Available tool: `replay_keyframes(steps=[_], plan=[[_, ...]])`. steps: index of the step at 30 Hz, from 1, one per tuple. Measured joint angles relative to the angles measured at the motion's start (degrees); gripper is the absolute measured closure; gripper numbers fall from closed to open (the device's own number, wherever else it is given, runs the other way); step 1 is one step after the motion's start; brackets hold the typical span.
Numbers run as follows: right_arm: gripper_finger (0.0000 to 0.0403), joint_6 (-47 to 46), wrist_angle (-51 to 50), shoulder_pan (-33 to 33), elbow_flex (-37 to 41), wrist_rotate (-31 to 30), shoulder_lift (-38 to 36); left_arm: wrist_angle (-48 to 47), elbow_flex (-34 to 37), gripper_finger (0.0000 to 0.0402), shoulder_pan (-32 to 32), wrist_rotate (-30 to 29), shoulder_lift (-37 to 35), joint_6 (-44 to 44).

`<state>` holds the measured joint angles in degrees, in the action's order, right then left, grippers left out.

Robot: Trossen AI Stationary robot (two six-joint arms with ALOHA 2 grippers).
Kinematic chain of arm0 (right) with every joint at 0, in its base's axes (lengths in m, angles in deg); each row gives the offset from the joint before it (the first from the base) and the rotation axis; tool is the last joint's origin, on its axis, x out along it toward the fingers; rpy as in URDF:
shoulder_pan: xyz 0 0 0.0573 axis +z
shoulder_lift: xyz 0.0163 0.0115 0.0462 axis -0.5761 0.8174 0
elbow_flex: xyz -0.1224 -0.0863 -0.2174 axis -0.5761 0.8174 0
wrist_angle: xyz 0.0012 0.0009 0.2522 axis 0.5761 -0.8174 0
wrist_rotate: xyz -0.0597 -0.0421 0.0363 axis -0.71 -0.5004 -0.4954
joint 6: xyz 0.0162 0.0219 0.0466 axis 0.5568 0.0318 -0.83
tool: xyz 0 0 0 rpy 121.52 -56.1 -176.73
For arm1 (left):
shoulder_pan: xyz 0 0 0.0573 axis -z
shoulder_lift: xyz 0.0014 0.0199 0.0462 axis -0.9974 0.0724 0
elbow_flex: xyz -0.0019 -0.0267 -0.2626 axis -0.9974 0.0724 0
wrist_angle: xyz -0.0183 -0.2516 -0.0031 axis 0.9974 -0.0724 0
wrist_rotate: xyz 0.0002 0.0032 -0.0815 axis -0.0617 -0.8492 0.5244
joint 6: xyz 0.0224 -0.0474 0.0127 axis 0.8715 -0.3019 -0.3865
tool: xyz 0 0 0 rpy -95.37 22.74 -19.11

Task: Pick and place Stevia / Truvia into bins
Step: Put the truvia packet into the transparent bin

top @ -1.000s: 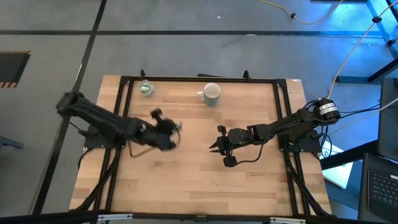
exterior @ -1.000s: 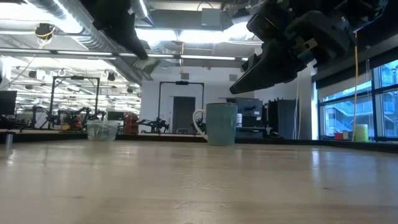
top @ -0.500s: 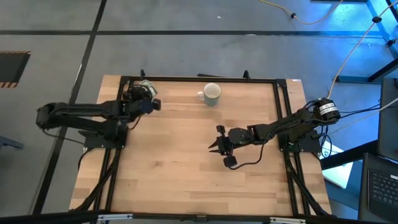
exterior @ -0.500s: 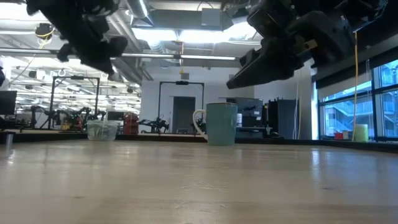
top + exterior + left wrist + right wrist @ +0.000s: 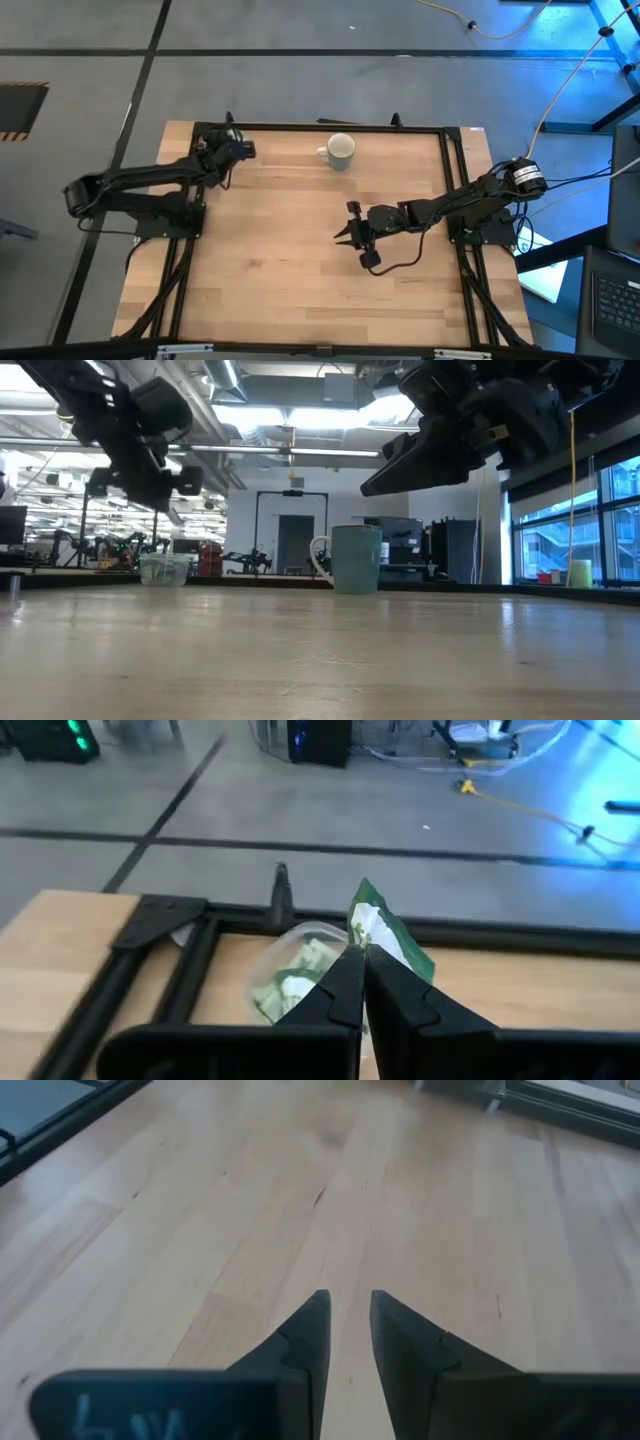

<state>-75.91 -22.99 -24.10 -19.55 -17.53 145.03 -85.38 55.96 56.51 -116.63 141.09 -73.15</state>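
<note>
We see a green and white sachet (image 5: 385, 935) pinched at its lower end between the closed fingertips of the left pincer (image 5: 358, 958), high over the clear cup (image 5: 300, 965) in the upper left of the high view. The cup (image 5: 166, 569) already holds a few sachets. The held packet's long axis stands tilted, free end up and leaning away from the cup's middle. We judge the risk to lie there: only a corner is nipped, and released off-centre the packet could catch the rim or flutter onto the tabletop (image 5: 300, 250). The pale mug (image 5: 341, 151) stands apart, upper centre of the high view. The right pincer (image 5: 352, 236) hangs over mid-tabletop, its fingers narrowly parted on nothing. We see no loose sachets on the wood.
</note>
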Motion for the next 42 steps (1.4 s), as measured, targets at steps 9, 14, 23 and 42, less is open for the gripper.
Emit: replay_keyframes(steps=[9, 14, 23, 42], plan=[[0.0324, 0.9, -0.02, -0.02, 0.0, 0.0, 0.0, 7.87, 0.92, 0.0398, -5.94, 2.19, 8.59, 1.58], [0.0324, 0.91, -0.02, -0.02, 0.0, 0.0, 0.0, 10.2, 0.92, 0.0398, -8.57, 2.3, 13.32, 1.61], [0.0324, 1.0, -0.12, -0.02, 0.0, 0.0, 0.0, 12.46, 0.92, 0.0398, -10.58, 4.43, 15.68, 2.47], [0.0324, 1.11, -1.03, -0.02, 0.0, 0.0, 0.0, 12.48, 0.92, 0.0398, -12.11, 8.4, 17.85, 3.05]])
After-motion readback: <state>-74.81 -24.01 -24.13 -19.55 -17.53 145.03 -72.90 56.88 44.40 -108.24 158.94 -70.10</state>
